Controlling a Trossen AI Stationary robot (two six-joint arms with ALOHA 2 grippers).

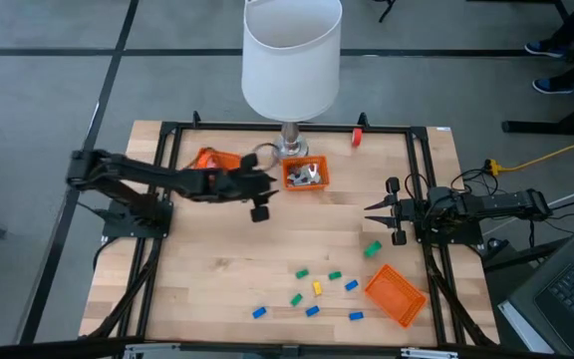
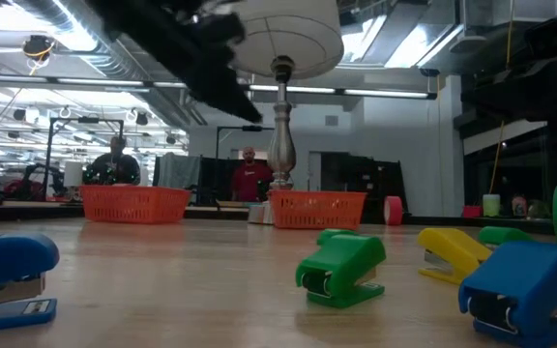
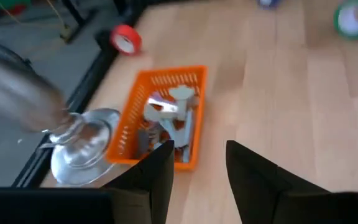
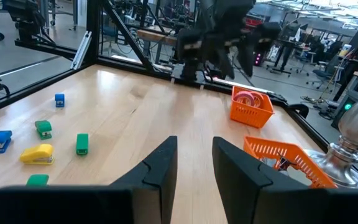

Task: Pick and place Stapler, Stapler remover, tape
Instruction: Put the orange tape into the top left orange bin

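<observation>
My left gripper (image 1: 272,180) hangs open above the table beside an orange basket (image 1: 305,176) of silvery staple removers (image 3: 166,111); nothing is between its fingers (image 3: 160,168). A second orange basket (image 1: 212,160) behind it holds a pink tape roll (image 4: 247,98). A red tape roll (image 1: 358,137) stands on edge near the far rail. Small blue, green and yellow staplers (image 1: 317,287) lie on the near part of the table. My right gripper (image 1: 370,209) waits at the right, level, narrowly open and empty (image 4: 194,163).
A lamp with a white shade (image 1: 290,55) stands on its metal base (image 1: 292,150) at the far middle, next to the remover basket. A third orange basket (image 1: 397,294) lies angled at the near right. A green roll (image 1: 372,249) lies near it. Black rails (image 1: 167,130) frame the table.
</observation>
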